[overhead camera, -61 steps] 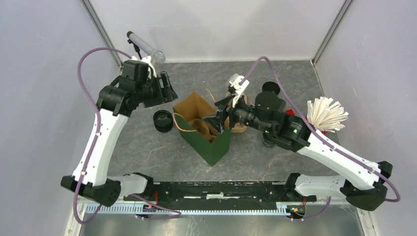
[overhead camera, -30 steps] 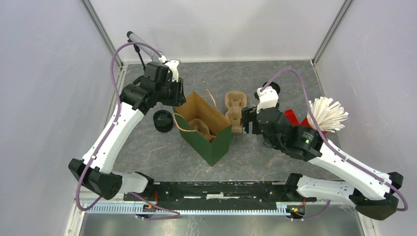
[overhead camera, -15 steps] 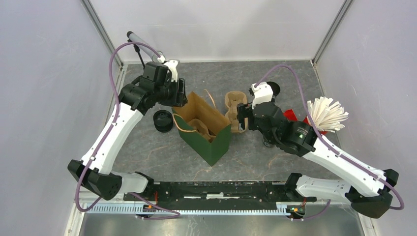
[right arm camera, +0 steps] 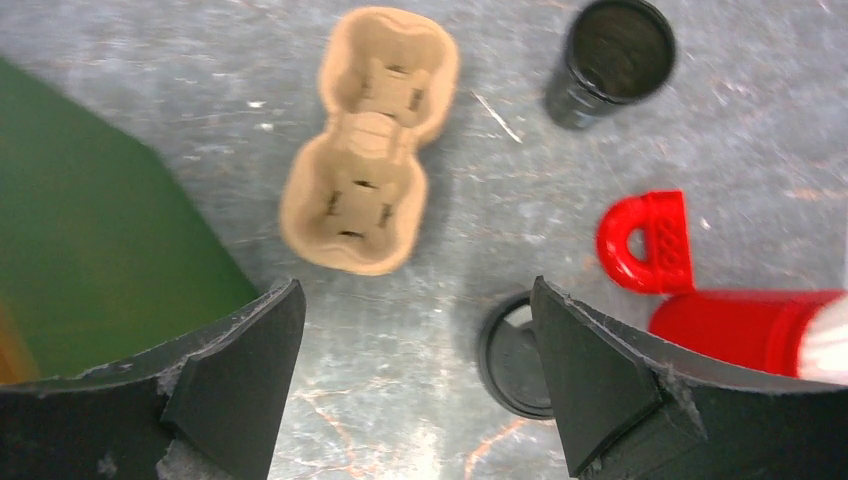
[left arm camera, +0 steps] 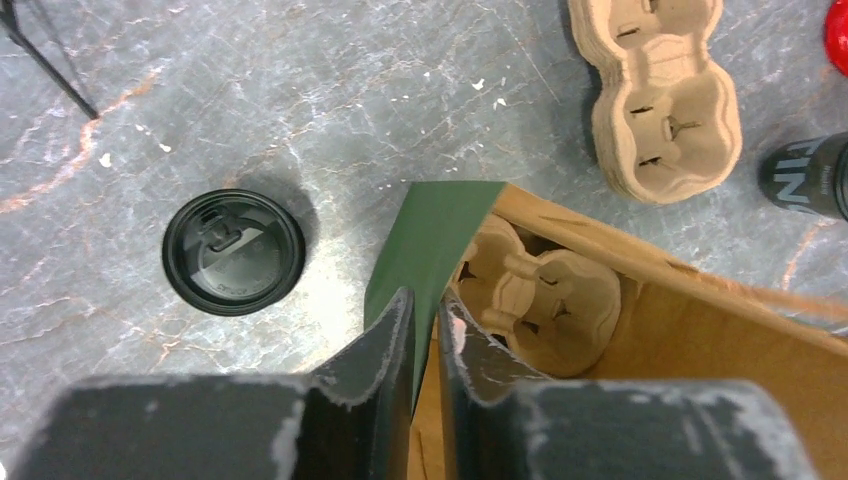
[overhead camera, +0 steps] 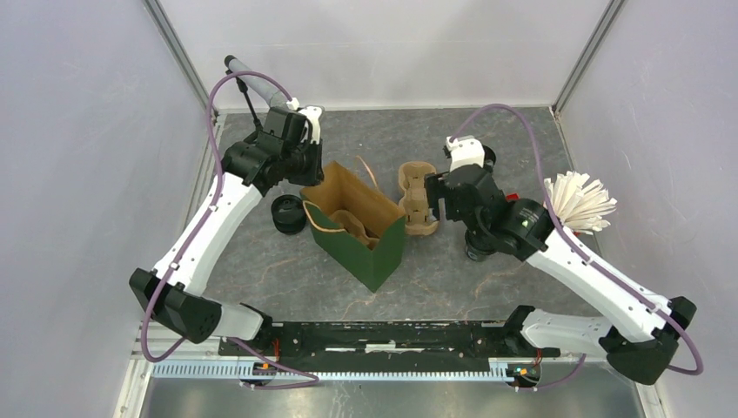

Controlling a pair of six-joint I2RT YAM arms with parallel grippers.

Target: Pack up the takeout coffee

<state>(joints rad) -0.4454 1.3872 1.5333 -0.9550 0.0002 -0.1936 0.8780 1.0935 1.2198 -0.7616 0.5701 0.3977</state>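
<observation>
step: paper bag (left arm camera: 440,225) held open, takeout coffee (left arm camera: 233,252) out on counter (left arm camera: 300,80) | left jaws narrow, pinching bag rim | right jaws wide, empty | next: likely right grabs coffee

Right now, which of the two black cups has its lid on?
The takeout coffee, standing left of the green bag; a sip lid covers it. The other cup, right of the tray on the table, is open.

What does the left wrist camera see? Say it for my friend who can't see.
The left gripper pinches the top edge of a green bag that has a cardboard tray inside. A black lidded cup stands on the grey table beside the bag, and a second tray lies farther off.
</observation>
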